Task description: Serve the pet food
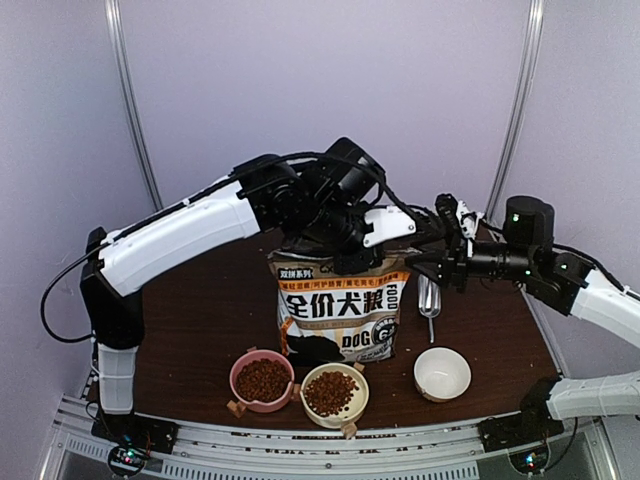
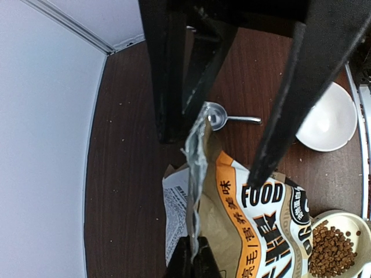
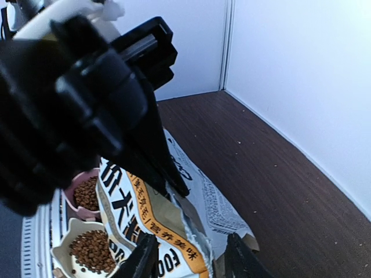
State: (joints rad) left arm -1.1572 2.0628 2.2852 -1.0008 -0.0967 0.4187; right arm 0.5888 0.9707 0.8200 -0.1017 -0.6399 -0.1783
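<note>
- Dog food bag (image 1: 340, 310) is pinched at its top lip by left gripper (image 2: 194, 263); right gripper (image 3: 194, 260) is spread.
- Metal scoop (image 1: 430, 300) is noted to the right of the bag, nearer right gripper, well apart from kibble (image 1: 330, 392) at the near edge.

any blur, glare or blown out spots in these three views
top external: soft even light, all sharp, kibble grains readable; left wrist: white bowl nearly blown out, foil edge of the bag glints, right tool's fingers loom as featureless black bars; right wrist: left arm fills the left half, dark and out of focus, wall very bright
</note>
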